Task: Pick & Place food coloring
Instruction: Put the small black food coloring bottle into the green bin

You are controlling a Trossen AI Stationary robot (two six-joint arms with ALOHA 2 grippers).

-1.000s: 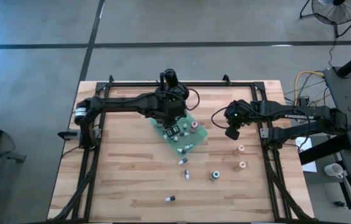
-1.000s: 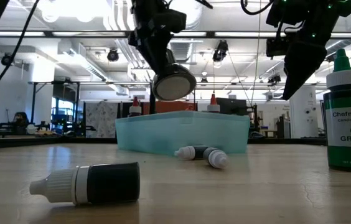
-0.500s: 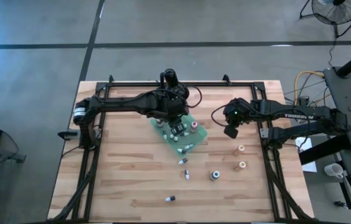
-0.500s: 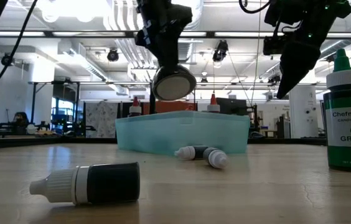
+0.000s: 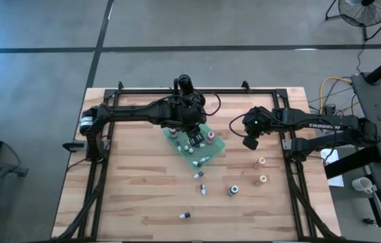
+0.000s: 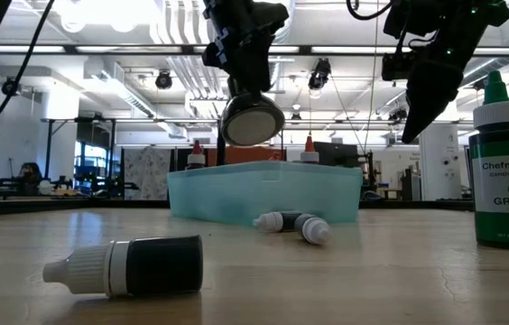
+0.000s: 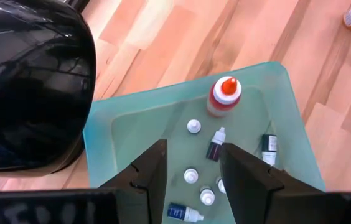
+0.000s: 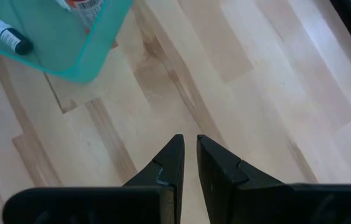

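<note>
High view: translucent teal plastic tray (image 5: 215,150) holds several tiny dropper bottles (image 7: 216,144); six more lie scattered on wood. Left gripper (image 7: 191,177) hovers half-open, empty; right gripper (image 8: 188,163) closed.

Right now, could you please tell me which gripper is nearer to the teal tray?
Left. The left gripper hangs directly over the teal tray; the right gripper waits off to the tray's side.

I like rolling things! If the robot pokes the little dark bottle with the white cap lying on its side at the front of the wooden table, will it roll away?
Probably. The little dark bottle with the white cap looks round and lies flat on the smooth wooden table, so a sideways poke would likely roll it. Its narrower cap might make it curve.
</note>
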